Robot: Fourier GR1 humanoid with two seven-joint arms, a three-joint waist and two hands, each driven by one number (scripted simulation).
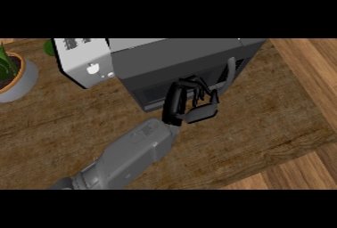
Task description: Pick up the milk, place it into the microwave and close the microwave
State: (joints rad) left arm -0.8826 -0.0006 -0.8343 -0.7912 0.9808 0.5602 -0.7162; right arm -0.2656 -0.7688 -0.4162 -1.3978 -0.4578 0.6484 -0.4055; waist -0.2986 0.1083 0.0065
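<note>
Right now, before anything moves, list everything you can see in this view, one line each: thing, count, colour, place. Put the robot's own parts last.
microwave: one, dark grey, top centre of the counter
handle: one, grey, upright bar on the right of the microwave's front
button panel: one, white, at the microwave's left side
potted plant: one, green leaves in a grey pot, left edge
counter: one, brown wood, beneath everything
forearm: one, grey, coming in from the lower left
robot hand: one, black, at the microwave's front

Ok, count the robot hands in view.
1. The left hand is against the microwave's dark front, near the picture's middle, its forearm coming in from the lower left. The other hand is out of view.
</note>
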